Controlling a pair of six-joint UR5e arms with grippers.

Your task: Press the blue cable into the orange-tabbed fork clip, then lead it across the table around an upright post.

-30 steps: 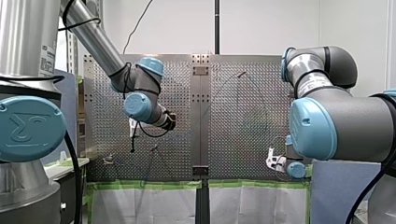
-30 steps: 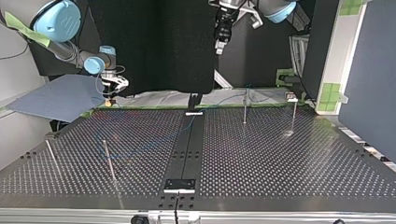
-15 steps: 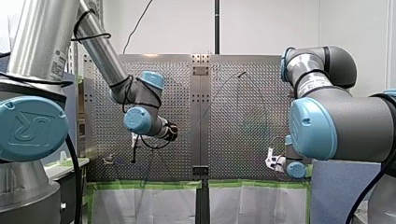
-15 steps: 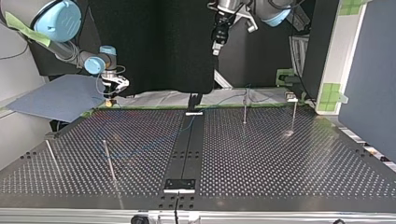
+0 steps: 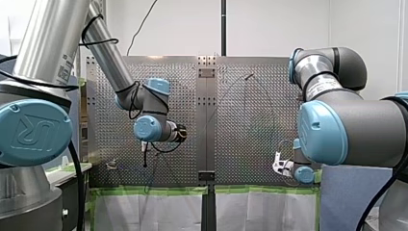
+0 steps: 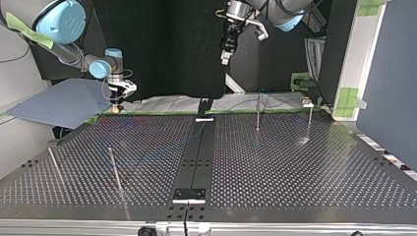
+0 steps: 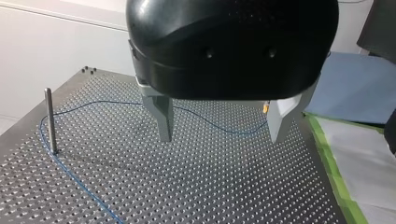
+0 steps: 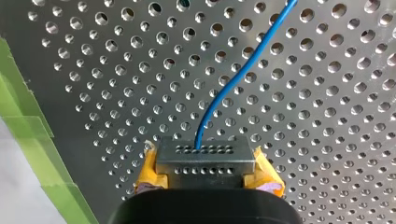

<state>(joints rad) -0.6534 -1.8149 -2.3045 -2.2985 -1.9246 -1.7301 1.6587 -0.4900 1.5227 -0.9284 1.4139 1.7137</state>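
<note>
My right end effector (image 8: pixel 205 161), its yellow pads (image 8: pixel 148 171) apart, is clamping a perforated metal block at the blue cable's end just inside the green-taped edge (image 8: pixel 28 135) of the desk (image 8: pixel 303 140), at roughly ten o'clock in the top view. It is apparently anchoring that end so the line cannot creep while it is being routed. From there the cable is trailing across the desk and bending past an upright post (image 7: pixel 49 119), which is standing at about nine o'clock of my left end effector (image 7: pixel 222 128). That end effector is hanging well above the desk with its metal fingers (image 7: pixel 163 116) apart and nothing between them, seemingly waiting to take up the slack. The orange-tabbed fork clip is too small to pick out. Bare desk is lying beneath the spread fingers, offering room to descend. The taped border and the post are the limits to mind.
</note>
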